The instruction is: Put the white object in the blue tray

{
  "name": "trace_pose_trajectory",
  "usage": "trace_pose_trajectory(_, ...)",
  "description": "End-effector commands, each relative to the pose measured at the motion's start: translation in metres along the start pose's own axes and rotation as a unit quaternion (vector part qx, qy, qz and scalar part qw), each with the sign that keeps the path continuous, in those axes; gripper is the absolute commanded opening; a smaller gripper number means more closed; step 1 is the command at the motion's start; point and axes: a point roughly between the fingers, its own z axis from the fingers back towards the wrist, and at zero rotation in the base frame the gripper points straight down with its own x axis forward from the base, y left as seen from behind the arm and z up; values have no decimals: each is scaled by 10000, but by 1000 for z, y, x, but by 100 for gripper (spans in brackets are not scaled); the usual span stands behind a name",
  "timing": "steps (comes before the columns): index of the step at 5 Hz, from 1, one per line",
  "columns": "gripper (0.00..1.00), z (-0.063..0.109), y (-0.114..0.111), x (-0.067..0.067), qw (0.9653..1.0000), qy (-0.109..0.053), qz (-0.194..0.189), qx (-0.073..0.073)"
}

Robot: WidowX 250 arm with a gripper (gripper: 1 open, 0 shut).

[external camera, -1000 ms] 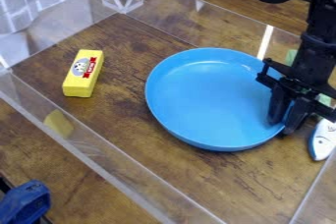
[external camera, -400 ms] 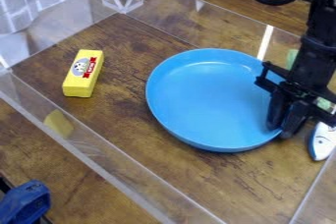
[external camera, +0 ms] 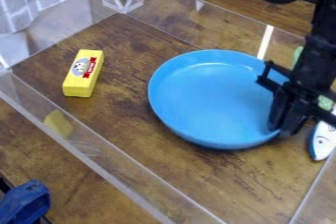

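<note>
The blue tray (external camera: 210, 100) is a large round dish lying in the middle of the wooden table. The white object (external camera: 321, 142) is small and tapered, and it lies on the table just right of the tray's rim, with nothing holding it. My gripper (external camera: 293, 123) points down over the tray's right rim, just left of the white object. Its dark fingers (external camera: 285, 110) are drawn together. I cannot tell whether they pinch the rim; their tips blend into it.
A yellow block (external camera: 84, 73) lies at the left of the table. Clear plastic walls (external camera: 79, 31) stand around the work area, low at the front. A blue thing (external camera: 22, 203) shows at the bottom left corner, outside the walls.
My gripper has closed further and risen a little at the tray's right rim. The tray has shifted slightly to the right. The white object has stayed where it was.
</note>
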Motion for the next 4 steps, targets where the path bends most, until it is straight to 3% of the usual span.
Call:
trace_pose_trajectory(1,0,68,4,-19,9979,-616,-116,144)
trace_pose_trajectory(2,0,62,7,-21,9974,-687,-158,170)
trace_pose_trajectory(3,100,53,8,-24,9969,-749,-190,177)
trace_pose_trajectory(4,0,63,12,-35,9960,-817,-193,321)
